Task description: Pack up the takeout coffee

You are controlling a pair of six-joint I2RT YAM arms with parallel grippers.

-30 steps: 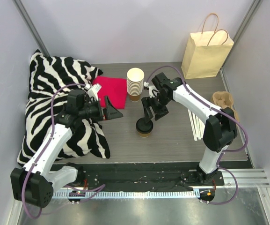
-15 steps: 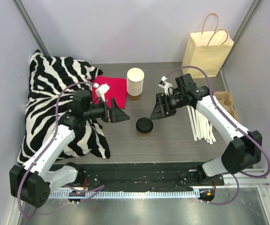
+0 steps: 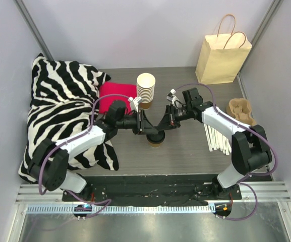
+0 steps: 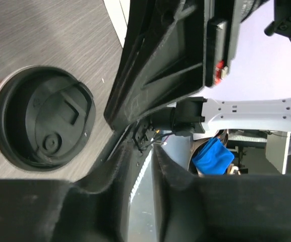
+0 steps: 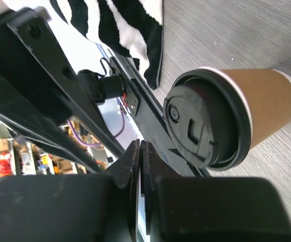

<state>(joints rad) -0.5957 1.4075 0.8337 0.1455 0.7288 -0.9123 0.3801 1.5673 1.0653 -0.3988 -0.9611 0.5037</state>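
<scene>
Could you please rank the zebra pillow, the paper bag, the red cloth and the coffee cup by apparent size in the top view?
1. zebra pillow
2. paper bag
3. red cloth, partly hidden by the left arm
4. coffee cup, partly covered by the hands

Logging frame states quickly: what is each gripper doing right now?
Left gripper: nearly closed, empty, beside the small brown paper cup with a round black plastic lid.
Right gripper: closed, empty, beside the same cup.
</scene>
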